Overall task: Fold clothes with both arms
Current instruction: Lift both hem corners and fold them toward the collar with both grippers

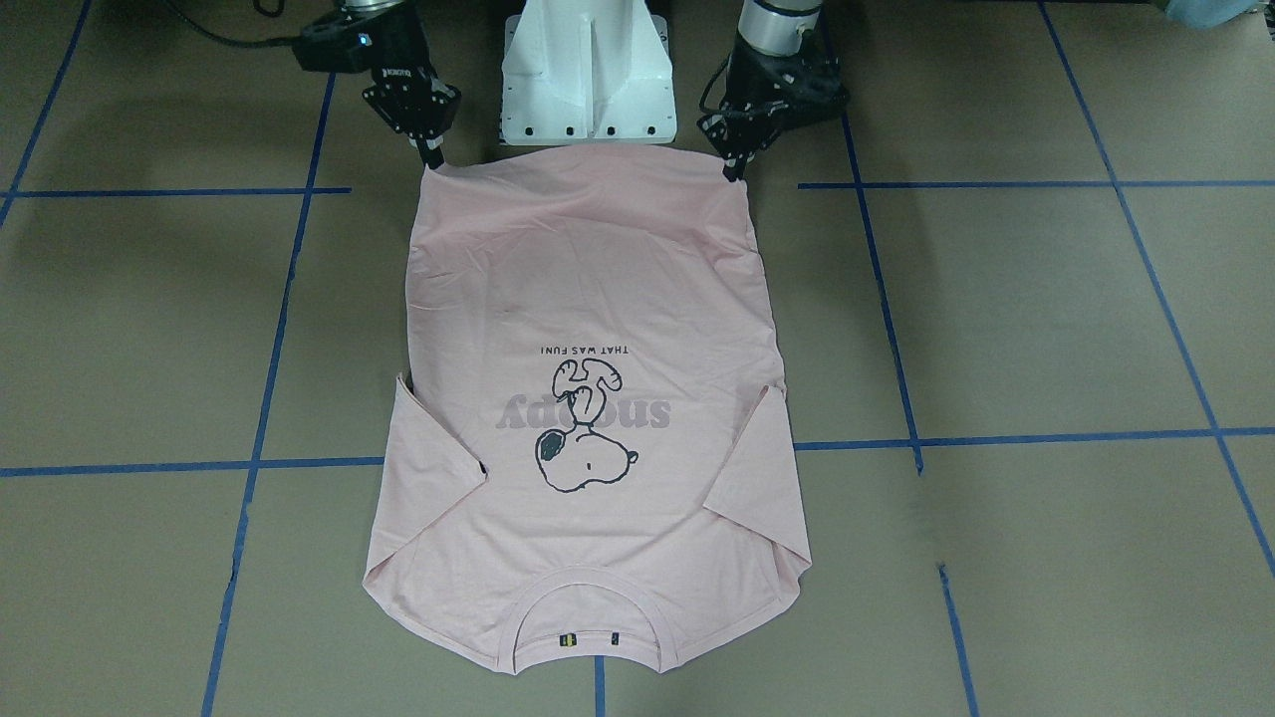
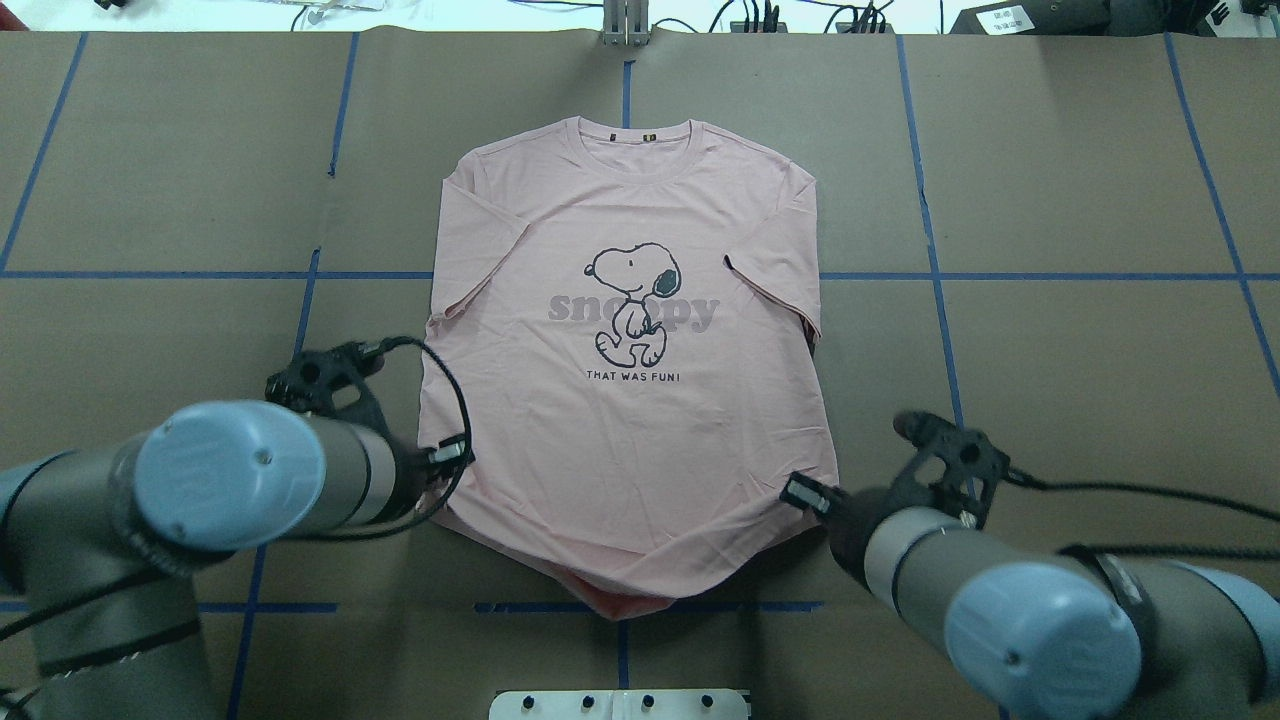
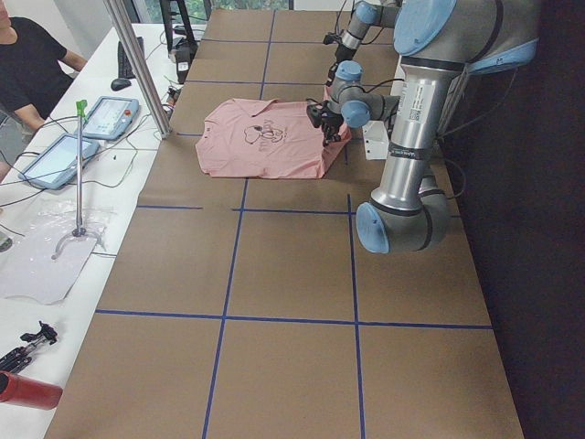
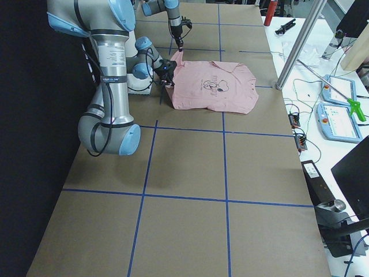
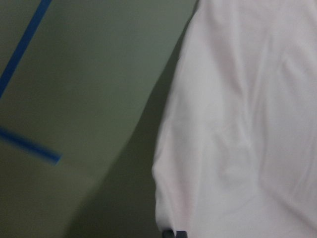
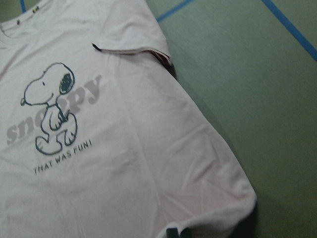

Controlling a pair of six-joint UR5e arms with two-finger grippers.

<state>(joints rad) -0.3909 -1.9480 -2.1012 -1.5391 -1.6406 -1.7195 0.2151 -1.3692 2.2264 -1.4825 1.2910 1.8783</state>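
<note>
The pale pink T-shirt (image 1: 588,289) lies flat, print up, with both sleeves folded in and its collar (image 2: 635,150) at the far end from the robot. My left gripper (image 1: 734,171) is shut on the hem corner on the robot's left, also seen in the overhead view (image 2: 447,462). My right gripper (image 1: 431,157) is shut on the other hem corner, also seen in the overhead view (image 2: 803,493). Both corners are held well above the table. The wrist views show pink cloth (image 5: 237,124) and the dog print (image 6: 49,109) running up from the fingertips.
The white pedestal base (image 1: 588,80) stands just behind the hem. The brown table (image 2: 1050,350) is crossed by blue tape lines. Beyond its far edge are a metal post (image 3: 137,64), tablets (image 3: 110,117) and a seated operator (image 3: 27,64).
</note>
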